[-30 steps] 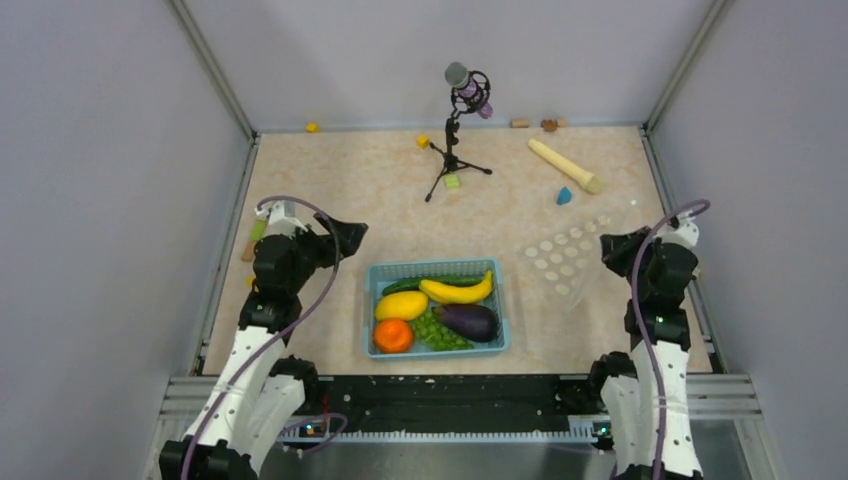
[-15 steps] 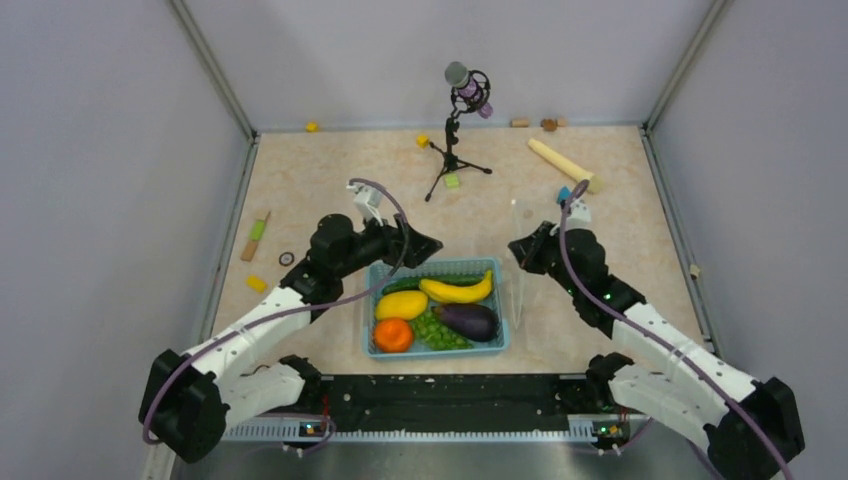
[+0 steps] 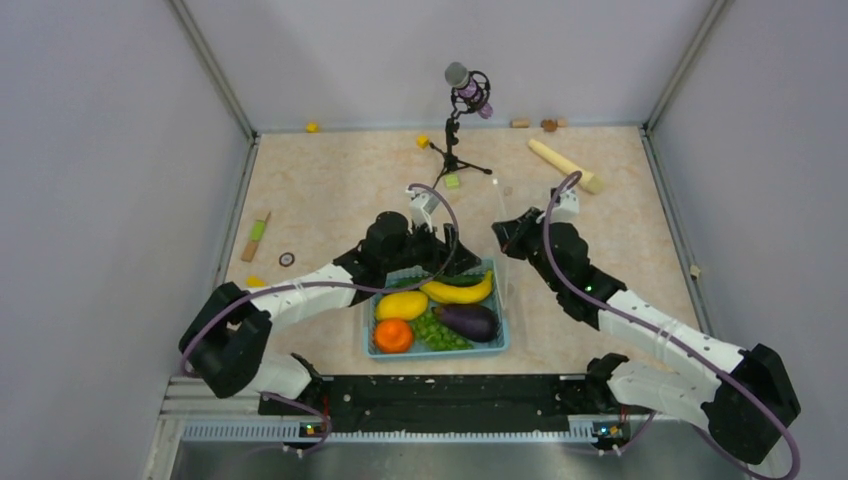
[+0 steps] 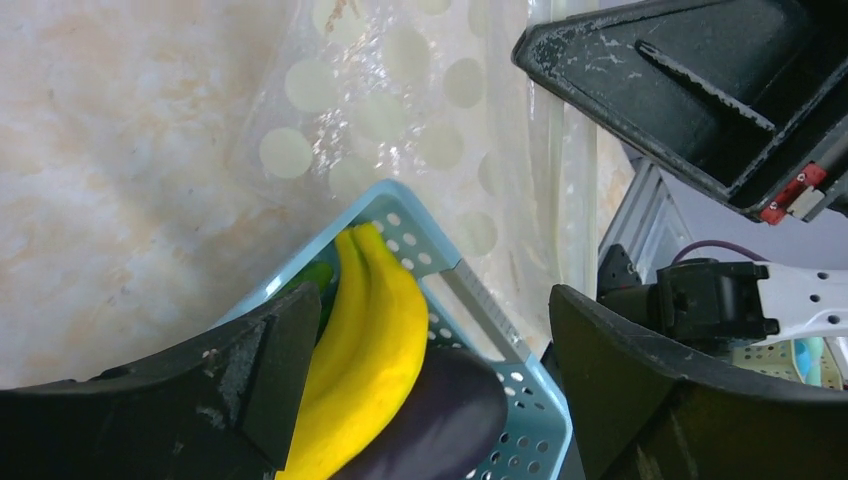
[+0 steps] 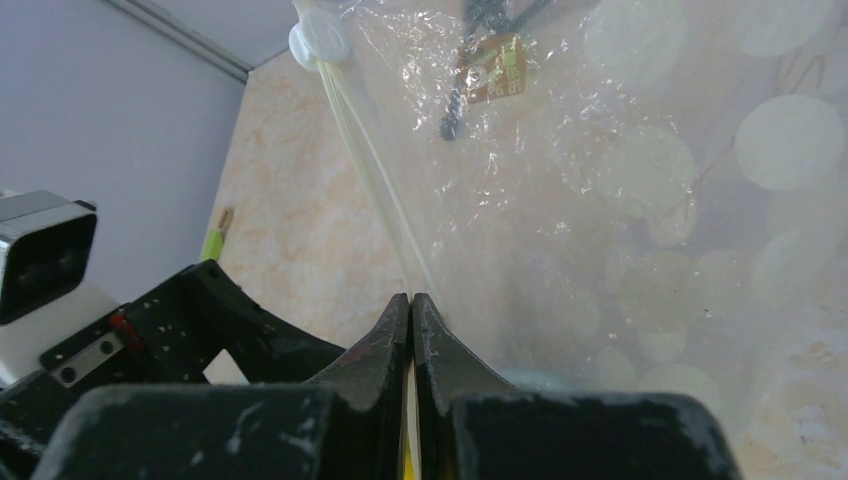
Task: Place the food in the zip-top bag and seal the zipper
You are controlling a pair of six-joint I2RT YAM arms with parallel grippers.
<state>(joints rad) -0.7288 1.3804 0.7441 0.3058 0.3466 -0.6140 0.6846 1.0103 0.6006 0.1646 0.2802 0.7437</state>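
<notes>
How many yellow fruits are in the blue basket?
2. The banana lies along the far side of the basket; the yellow oval fruit sits at its left, behind the orange. The left arm covers the far-left corner, so another could hide there.

Light blue basket (image 3: 440, 351) near the front of a beige marbled table (image 3: 330, 190). Behind it, well apart, a microphone (image 3: 467, 88) on a black tripod (image 3: 450, 165), with a green block (image 3: 452, 181) by the feet. Yellow block (image 3: 422, 141) just left of the tripod. Beige cylinder (image 3: 565, 165) lying at back right. At left, a green-and-wood stick (image 3: 257, 236) and, near it, a dark ring (image 3: 287, 260).
</notes>
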